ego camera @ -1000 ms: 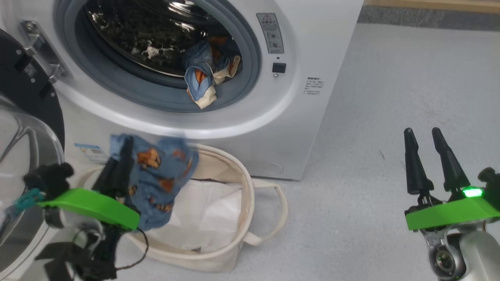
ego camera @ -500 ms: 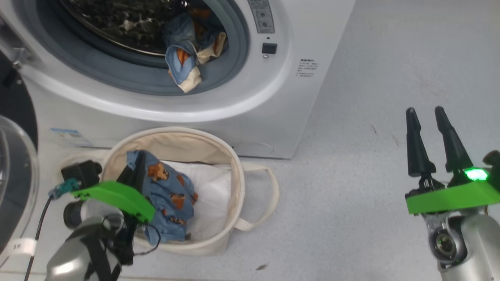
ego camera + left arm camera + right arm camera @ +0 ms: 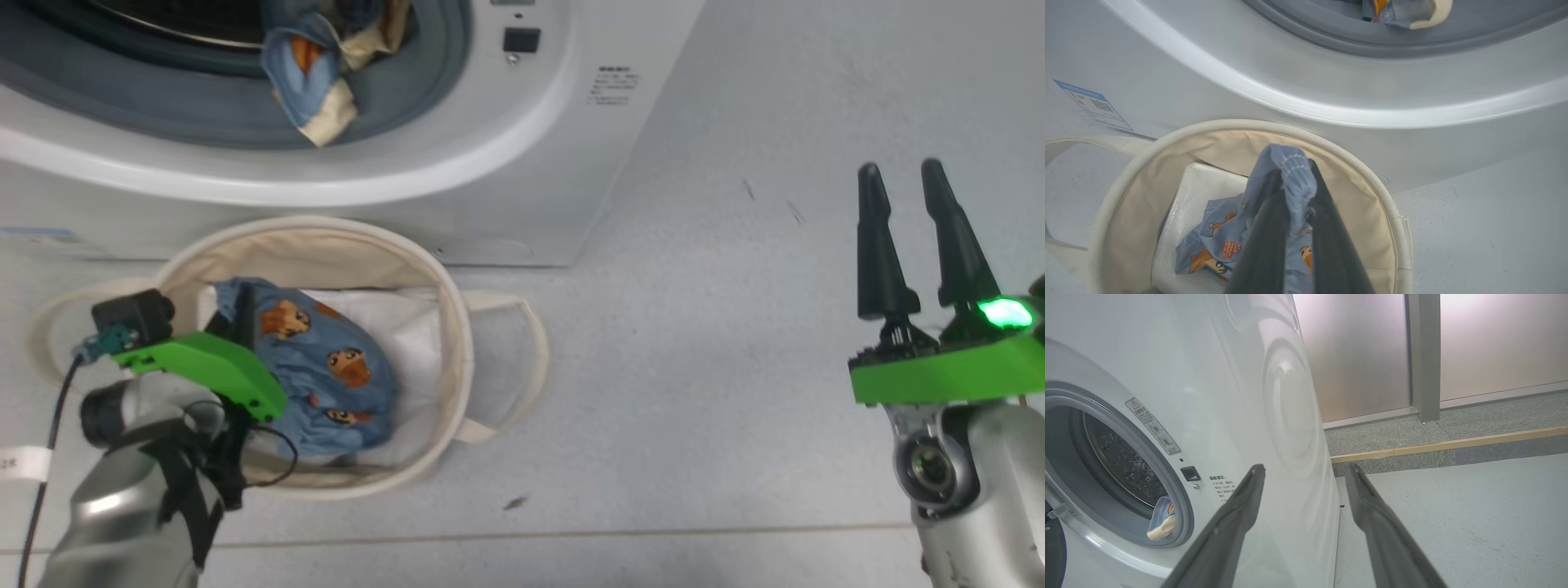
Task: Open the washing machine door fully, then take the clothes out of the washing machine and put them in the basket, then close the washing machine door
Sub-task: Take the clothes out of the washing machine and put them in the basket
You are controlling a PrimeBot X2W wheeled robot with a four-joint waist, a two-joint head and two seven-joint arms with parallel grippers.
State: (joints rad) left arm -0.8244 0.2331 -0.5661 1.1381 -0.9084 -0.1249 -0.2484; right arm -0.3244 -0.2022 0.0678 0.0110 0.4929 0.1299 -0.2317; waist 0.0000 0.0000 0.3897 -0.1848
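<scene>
The white washing machine (image 3: 522,196) fills the top of the head view, its mouth uncovered. A black sliver of the washing machine door (image 3: 1051,555) shows in the right wrist view. The clothes, a light blue garment with brown bears (image 3: 335,367), lie inside the cream basket (image 3: 457,327). My left gripper (image 3: 238,309) is shut on a fold of it (image 3: 1292,175) below the basket's rim (image 3: 1388,196). More blue and cream clothes (image 3: 314,77) hang over the grey gasket. My right gripper (image 3: 902,175) stands open over the floor, holding nothing (image 3: 1304,469).
A white folded sheet (image 3: 424,327) lines the basket's bottom. The basket stands against the machine's front, one loop handle (image 3: 526,327) pointing right. A blue label (image 3: 1090,104) sits low on the machine. Grey floor stretches right; a wooden strip (image 3: 1453,443) and wall panels lie beyond.
The head camera has tilted down. My left gripper has lowered the bear-print garment from above the basket's rim into the basket, still shut on it. The right gripper stays open.
</scene>
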